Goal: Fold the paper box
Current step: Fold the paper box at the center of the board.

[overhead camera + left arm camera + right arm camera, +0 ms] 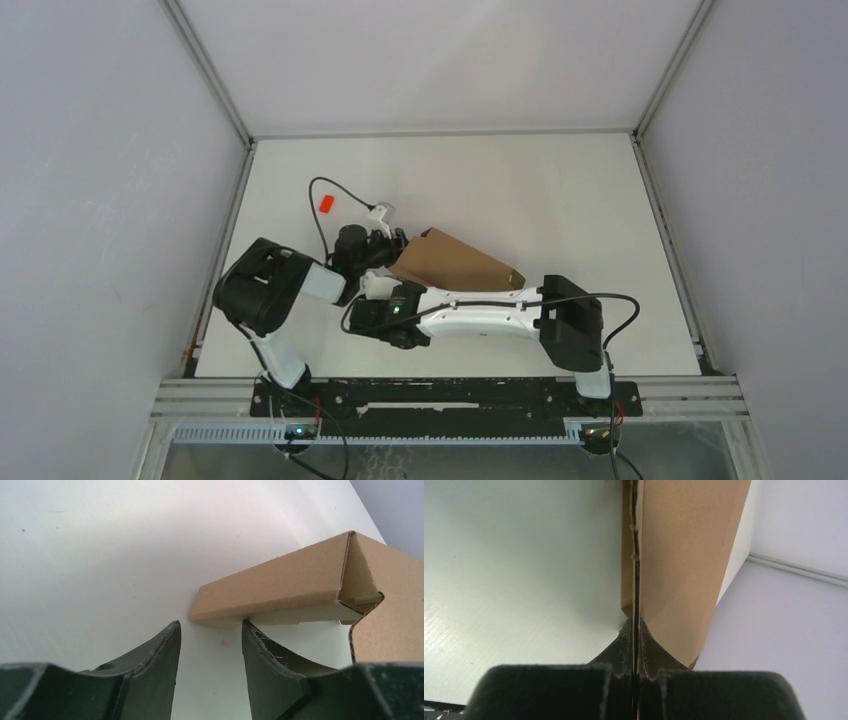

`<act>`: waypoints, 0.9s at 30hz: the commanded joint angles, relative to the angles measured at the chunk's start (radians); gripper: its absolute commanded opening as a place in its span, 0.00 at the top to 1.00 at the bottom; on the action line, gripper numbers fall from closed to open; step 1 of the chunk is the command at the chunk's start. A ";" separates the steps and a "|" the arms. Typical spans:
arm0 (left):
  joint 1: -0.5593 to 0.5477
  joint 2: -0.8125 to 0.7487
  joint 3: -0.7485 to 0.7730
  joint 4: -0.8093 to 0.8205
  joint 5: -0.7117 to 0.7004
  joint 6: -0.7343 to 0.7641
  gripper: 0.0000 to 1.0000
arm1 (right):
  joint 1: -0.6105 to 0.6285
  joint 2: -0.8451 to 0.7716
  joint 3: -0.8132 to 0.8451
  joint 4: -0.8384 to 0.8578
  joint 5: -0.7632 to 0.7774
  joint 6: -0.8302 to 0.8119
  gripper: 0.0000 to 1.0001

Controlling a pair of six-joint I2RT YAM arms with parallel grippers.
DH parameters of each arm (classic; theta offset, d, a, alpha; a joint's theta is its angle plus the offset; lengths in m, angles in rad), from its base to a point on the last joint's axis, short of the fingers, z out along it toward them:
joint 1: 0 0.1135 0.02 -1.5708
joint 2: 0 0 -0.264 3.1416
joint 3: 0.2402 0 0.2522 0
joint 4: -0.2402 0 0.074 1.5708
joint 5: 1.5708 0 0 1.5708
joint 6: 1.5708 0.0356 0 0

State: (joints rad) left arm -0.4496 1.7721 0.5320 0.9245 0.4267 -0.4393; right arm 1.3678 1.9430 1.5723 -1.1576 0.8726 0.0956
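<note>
Pinching a thin cardboard edge, the right gripper (634,630) has its jaws together on the paper box (679,555), a grip the overhead view hides. On the left gripper (210,635) the jaws stand apart and empty, one tip perhaps touching a folded-up brown wall. The box lies mid-table (520,170), partly folded.

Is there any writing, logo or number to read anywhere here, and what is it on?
No text can be read in any view.
On the paper box: plain brown cardboard, no print.
On the red block: too small to tell whether it has any marking.
</note>
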 commanded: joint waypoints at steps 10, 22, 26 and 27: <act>-0.018 0.032 0.110 0.034 0.004 0.026 0.47 | -0.054 -0.070 -0.045 0.101 -0.172 -0.057 1.00; -0.020 0.042 0.177 -0.033 0.017 0.042 0.47 | -0.175 -0.140 -0.053 0.111 -0.356 -0.092 1.00; -0.021 0.051 0.204 -0.054 0.024 0.046 0.47 | -0.232 -0.141 -0.035 0.087 -0.430 -0.093 1.00; -0.020 0.055 0.212 -0.060 0.025 0.048 0.47 | -0.249 -0.143 -0.029 0.082 -0.450 -0.092 1.00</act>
State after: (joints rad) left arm -0.4541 1.8156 0.6830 0.8524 0.4217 -0.4168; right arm 1.1748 1.8198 1.5177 -1.0851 0.5549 0.0082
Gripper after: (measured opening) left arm 0.532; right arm 0.010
